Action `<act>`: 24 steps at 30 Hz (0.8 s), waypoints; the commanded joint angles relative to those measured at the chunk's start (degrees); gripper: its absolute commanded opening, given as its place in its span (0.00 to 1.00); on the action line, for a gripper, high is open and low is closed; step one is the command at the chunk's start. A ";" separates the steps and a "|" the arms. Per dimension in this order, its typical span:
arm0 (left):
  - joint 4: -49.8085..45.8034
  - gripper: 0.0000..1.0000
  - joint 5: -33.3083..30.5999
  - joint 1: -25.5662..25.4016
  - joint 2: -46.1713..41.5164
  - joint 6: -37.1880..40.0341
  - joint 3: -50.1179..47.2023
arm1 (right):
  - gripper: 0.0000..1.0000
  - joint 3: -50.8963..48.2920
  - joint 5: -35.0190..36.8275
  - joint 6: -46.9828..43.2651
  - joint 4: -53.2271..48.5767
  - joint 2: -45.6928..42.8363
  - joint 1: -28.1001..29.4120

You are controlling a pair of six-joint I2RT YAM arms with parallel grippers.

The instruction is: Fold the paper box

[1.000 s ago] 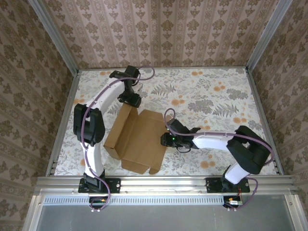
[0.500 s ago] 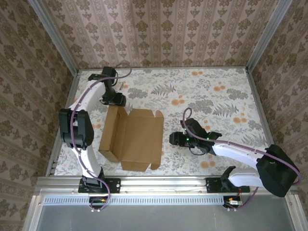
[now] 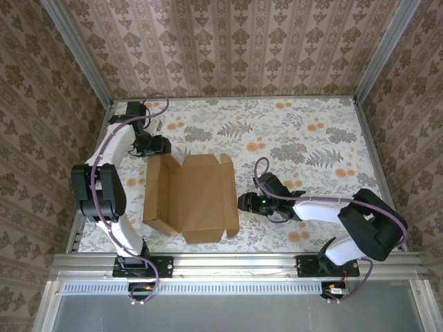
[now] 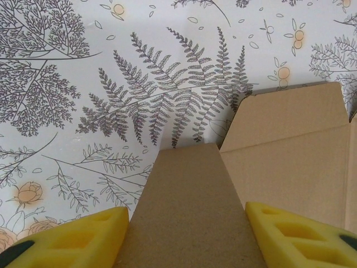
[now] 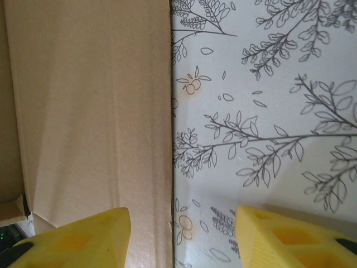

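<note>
The paper box (image 3: 197, 197) lies opened out on the floral table, brown and unprinted, with its left side panel raised. My left gripper (image 3: 160, 145) is at the box's far-left corner. In the left wrist view its jaws (image 4: 187, 215) stand open, and a long cardboard flap (image 4: 187, 184) fills the gap between the yellow fingers (image 4: 83, 240). My right gripper (image 3: 242, 203) is low at the box's right edge. It is open (image 5: 183, 215), straddling that edge (image 5: 170, 139): one finger is over the cardboard (image 5: 95, 111), the other over bare table.
Patterned walls close in the table on the left (image 3: 41, 138), back and right (image 3: 408, 124). A metal rail (image 3: 235, 263) runs along the near edge by the arm bases. Floral tabletop (image 3: 311, 145) stretches right of the box and beyond it.
The left gripper has swept left together with the box's far-left corner, and the box has swung square. The right gripper backed away, opened wider and returned to the right edge.
</note>
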 commanded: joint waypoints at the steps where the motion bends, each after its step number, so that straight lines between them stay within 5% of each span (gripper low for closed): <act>1: 1.46 0.44 1.37 0.65 0.13 0.18 -3.68 | 0.54 1.16 -3.02 0.96 6.28 2.92 0.33; 24: 3.79 0.44 5.54 0.49 -0.49 -0.65 -6.30 | 0.52 6.27 -3.42 0.33 6.02 9.77 3.69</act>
